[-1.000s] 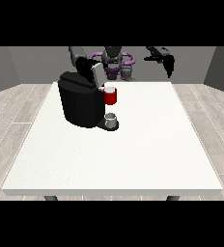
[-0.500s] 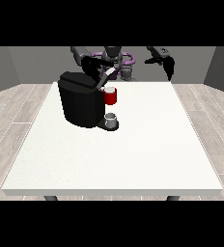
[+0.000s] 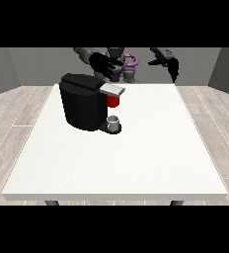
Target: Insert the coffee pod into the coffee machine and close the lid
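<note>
Seeking the coffee pod: plainly visible anywhere? (Reader)

Not plainly. Only a small grey thing (image 3: 114,121) on the foot of the coffee machine (image 3: 83,103), under the spout; too small to tell for the pod. (Legend)

Placing the machine itself? (Reader)

Upright on the white table (image 3: 136,163), towards the far edge and the view's left. Black body, with a grey lid (image 3: 112,90) jutting roughly level towards the view's right. Just below the lid, a red thing at the machine (image 3: 113,101). Cannot tell whether the lid sits fully down, and the inside is hidden beneath it. (Legend)

Reading the nearer hand? (Reader)

Hand at the view's left (image 3: 104,65): raised above and behind the machine's top, close to the lid's back end, spread wide, holding nothing visible. Contact with the machine not discernible; apparently apart. (Legend)

Reading the other? (Reader)

Hand at the view's right (image 3: 169,61): high beyond the far table edge, well apart from the machine. Seen as one dark shape, just below the upper band; cannot tell how far open, nor whether anything is held. (Legend)

Noting anything else obscured? (Reader)

Robot's trunk (image 3: 130,74), partly masked by the spread hand. (Legend)
</note>
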